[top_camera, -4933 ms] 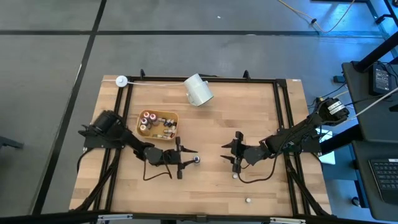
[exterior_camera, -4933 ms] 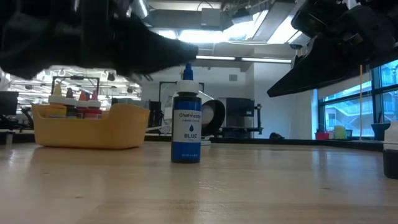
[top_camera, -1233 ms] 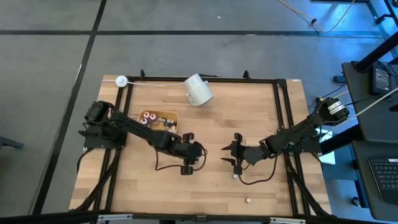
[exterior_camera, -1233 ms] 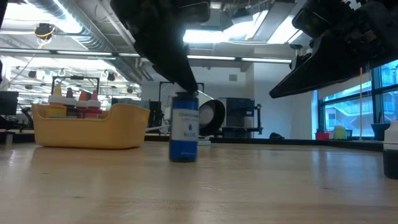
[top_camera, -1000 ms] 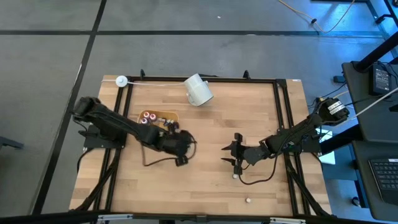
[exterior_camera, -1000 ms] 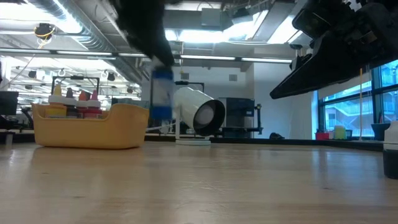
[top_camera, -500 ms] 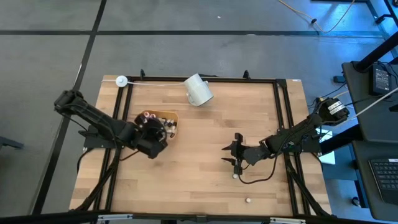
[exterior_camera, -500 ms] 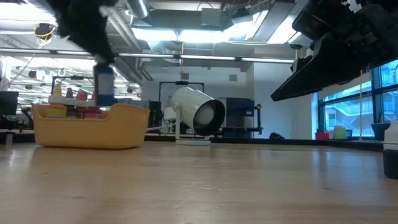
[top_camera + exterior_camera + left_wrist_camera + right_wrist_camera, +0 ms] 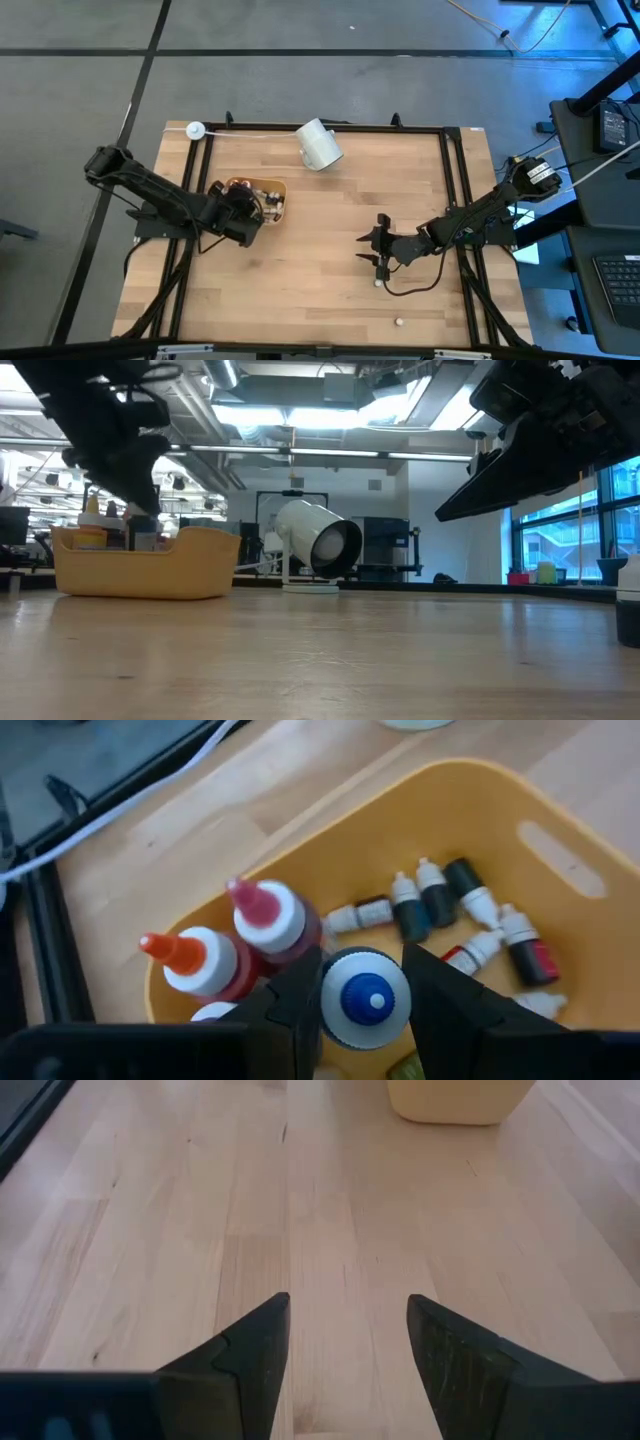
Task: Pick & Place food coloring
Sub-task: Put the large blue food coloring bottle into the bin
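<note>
Left gripper over yellow tray, jaws clamped on blue-capped food coloring bottle, held upright among other bottles in tray. Right gripper low over tabletop mid-right, jaws apart, holding nothing.

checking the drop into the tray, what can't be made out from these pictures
- Blue-capped bottle: left wrist view shows only its cap, between the left hand's fingers; its body and any gap to the tray floor are hidden.
- Low view: the tray wall hides the bottle's lower part, the arm its top.
- High view: the arm covers the bottle.
- Small bottles lying in the tray: labels too small to read.
- Two loose bottles near the right hand: cap colours too small.
</note>
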Robot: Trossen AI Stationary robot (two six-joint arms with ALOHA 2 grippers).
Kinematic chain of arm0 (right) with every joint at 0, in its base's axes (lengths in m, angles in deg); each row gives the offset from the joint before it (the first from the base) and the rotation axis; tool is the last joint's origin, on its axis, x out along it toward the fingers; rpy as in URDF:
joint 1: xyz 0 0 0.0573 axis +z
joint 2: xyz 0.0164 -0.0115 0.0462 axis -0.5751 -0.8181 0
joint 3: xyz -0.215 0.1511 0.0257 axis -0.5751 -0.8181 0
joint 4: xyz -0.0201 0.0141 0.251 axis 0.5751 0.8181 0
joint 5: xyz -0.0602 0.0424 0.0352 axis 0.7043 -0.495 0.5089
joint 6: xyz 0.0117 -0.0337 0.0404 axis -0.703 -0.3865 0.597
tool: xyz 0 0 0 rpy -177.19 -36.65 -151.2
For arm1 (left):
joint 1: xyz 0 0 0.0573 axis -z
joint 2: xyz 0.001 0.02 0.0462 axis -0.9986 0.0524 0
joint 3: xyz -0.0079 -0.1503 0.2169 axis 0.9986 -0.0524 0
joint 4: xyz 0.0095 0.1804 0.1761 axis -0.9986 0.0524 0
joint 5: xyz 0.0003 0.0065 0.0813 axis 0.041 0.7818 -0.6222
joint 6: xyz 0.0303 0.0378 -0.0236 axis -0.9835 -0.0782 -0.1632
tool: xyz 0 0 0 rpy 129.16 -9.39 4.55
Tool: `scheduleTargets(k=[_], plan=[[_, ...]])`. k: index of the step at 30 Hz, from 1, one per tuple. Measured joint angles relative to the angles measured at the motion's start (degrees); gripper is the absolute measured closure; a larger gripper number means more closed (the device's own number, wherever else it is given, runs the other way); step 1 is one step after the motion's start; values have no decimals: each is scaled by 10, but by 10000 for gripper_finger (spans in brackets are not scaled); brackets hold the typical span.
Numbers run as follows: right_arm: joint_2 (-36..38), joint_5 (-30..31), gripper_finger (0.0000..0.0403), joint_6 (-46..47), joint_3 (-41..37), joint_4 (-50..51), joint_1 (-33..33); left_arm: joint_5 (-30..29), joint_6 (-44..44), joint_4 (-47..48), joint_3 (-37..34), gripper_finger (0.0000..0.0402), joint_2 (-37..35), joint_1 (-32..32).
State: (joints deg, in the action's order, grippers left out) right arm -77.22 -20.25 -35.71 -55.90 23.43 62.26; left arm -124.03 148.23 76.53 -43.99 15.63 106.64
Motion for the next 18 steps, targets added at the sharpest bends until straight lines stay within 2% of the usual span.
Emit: scheduleTargets(k=[6, 12, 18], plan=[[0, 0, 199, 0, 0, 0, 0, 39, 0, -18, -23, 288, 2, -22], [0, 0, 199, -1, 0, 0, 0, 35, 9, -19, -30, 285, 1, -34], [0, 0, 199, -2, 0, 0, 0, 39, 8, -17, -31, 212, 2, -41]])
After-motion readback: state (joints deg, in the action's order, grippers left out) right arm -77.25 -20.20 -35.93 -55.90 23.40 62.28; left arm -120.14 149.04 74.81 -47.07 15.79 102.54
